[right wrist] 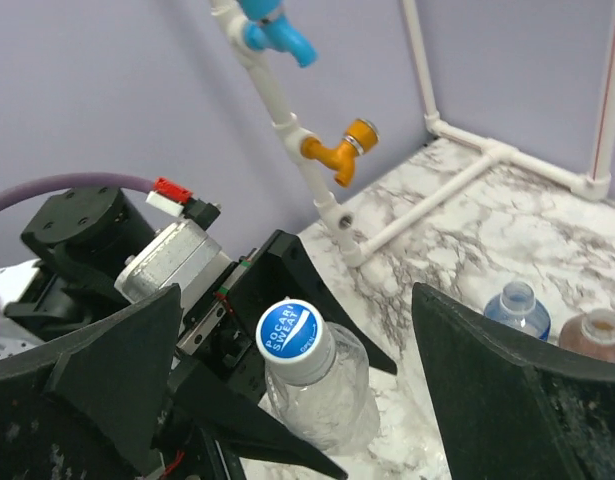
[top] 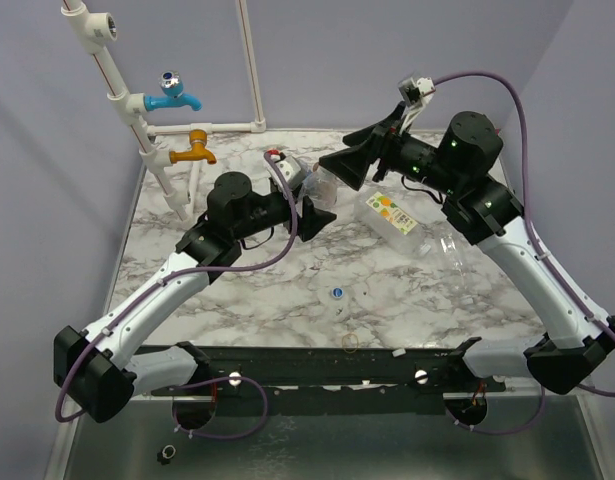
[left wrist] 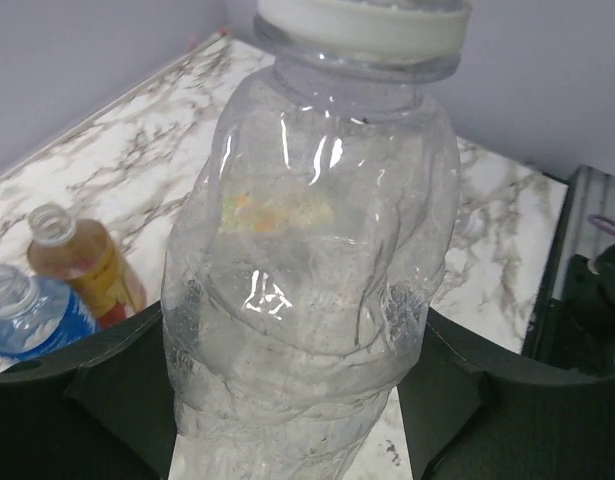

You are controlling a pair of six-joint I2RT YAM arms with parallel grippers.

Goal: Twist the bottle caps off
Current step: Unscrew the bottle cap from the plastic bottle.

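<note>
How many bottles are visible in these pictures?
5. Held bottle in the left end effector; labelled bottle and clear bottle lying on the table; blue bottle and amber bottle standing together.

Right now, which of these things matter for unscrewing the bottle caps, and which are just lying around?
Job: held bottle, its blue-and-white cap, labelled bottle lying down, clear bottle beside it, open amber bottle, open blue-labelled bottle, loose cap.
Lying about: blue tap, orange tap, yellowish ring.
</note>
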